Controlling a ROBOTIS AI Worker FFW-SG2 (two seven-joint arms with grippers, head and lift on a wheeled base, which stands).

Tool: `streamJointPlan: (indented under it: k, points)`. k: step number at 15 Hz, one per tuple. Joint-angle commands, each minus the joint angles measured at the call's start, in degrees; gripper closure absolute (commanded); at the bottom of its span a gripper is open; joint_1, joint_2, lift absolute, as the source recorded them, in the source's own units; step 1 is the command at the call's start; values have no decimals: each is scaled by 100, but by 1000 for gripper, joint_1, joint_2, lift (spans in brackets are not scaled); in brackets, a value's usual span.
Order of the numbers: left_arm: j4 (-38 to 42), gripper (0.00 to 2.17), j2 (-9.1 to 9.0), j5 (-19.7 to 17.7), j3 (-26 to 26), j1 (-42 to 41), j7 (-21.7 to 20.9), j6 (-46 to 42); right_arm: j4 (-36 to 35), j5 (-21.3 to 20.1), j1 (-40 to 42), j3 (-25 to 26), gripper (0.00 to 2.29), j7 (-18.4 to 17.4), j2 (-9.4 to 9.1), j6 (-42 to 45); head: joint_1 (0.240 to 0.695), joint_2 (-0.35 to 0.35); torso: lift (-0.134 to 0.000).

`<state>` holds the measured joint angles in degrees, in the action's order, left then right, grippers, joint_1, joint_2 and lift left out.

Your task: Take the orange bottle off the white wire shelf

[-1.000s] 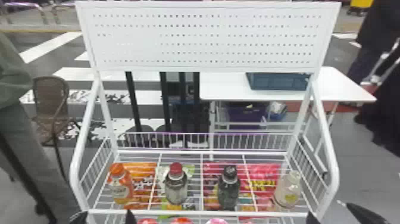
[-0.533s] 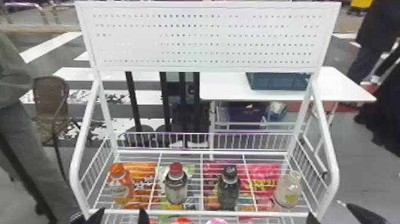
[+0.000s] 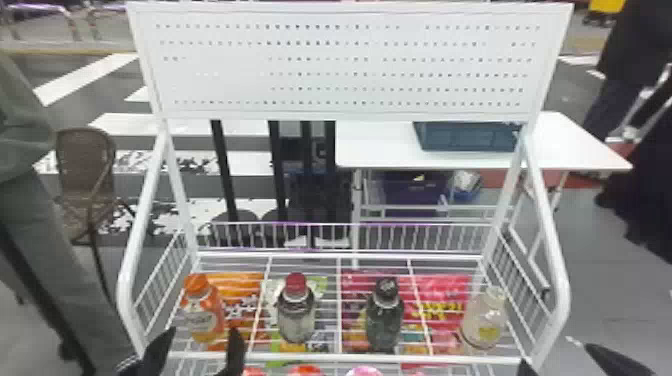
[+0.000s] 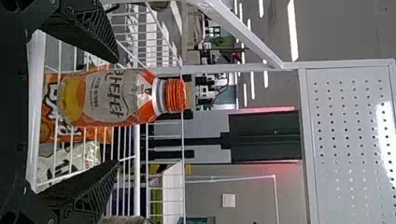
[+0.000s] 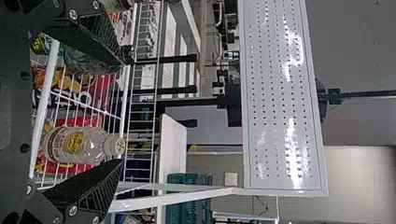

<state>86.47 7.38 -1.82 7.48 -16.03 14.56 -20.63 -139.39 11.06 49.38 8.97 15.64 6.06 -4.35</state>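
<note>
The orange bottle stands upright on the white wire shelf, at the robot's left end of a row of four; the head view gives the rest of that row, a red-capped bottle, then a black-capped bottle, then a clear bottle at the right end; the left gripper is at the front rim, its two black fingers spread wide and holding nothing, with the orange bottle in line with the gap; from the left wrist view come closer details of that bottle, its ribbed orange cap, a pale label with dark lettering and a yellow patch near the base, plus ceiling lights in the room behind; the right gripper is low at the shelf's right front corner, its fingers also well apart and empty; the right wrist view brings out the yellow mark on the clear bottle's label and a slatted teal crate by the white table; the head view adds a brown chair beyond the shelf's left side; bright packets show through the wires, and a perforated white panel rises above the shelf.
</note>
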Motion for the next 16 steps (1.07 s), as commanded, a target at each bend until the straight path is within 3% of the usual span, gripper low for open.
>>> streamJointPlan:
  k: [1, 16]
  points:
    - [-148, 137, 0, -29, -71, 197, -24, 3, -45, 2, 37, 8, 154, 0, 1, 0, 499, 0, 0]
    - [-1484, 137, 97, -90, -89, 1295, -182, 38, -168, -69, 204, 61, 154, 18, -8, 0, 499, 0, 0]
